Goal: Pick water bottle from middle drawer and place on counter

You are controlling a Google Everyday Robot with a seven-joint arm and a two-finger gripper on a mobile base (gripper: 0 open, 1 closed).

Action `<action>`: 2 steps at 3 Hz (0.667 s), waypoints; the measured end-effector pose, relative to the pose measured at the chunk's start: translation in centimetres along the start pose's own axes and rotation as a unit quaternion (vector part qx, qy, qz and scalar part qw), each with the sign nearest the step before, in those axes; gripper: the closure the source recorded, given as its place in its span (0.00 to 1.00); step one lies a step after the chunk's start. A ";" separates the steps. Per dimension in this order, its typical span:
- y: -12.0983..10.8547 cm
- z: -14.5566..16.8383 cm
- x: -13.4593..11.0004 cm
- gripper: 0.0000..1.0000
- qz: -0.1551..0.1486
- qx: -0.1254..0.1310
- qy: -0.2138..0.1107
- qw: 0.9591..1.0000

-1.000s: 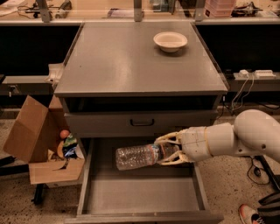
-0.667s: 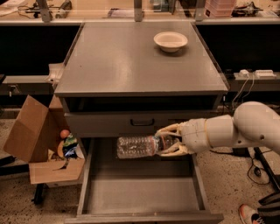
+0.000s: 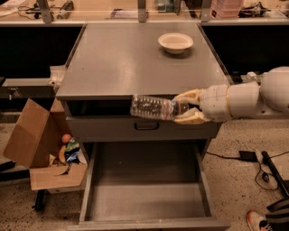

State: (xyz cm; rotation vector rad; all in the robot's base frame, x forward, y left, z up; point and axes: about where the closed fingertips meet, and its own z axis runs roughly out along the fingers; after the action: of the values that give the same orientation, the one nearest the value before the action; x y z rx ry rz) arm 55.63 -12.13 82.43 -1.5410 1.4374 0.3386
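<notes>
Gripper [image 3: 183, 108], at the end of a white arm [image 3: 244, 97] reaching in from the right of the counter [image 3: 135, 58], has its cream fingers clamped on the neck end of the water bottle [image 3: 151, 107]. The bottle lies level in the air, base pointing left. It sits just in front of the counter's front edge and right at that edge's height, touching nothing but the fingers. Directly below it is the shallow drawer front [image 3: 113, 128] with a black handle, which is shut. Lower down, another drawer [image 3: 144, 198] stands pulled out from under the counter, its flat grey floor bare. On the counter's far right part sits a cream bowl [image 3: 175, 43], well apart from the bottle. Left of the counter, on the floor, an open cardboard box [image 3: 31, 144] holds colourful odds and ends. Behind the counter runs a pale workbench [image 3: 99, 13], and dark cables [image 3: 253, 158] trail on the floor to the right.
</notes>
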 end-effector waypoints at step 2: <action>-4.6 -3.0 -1.1 1.00 0.008 0.049 0.008 0.999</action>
State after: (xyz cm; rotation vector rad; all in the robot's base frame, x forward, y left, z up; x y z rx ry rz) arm 58.18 -14.47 86.79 -1.4566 1.4572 0.2618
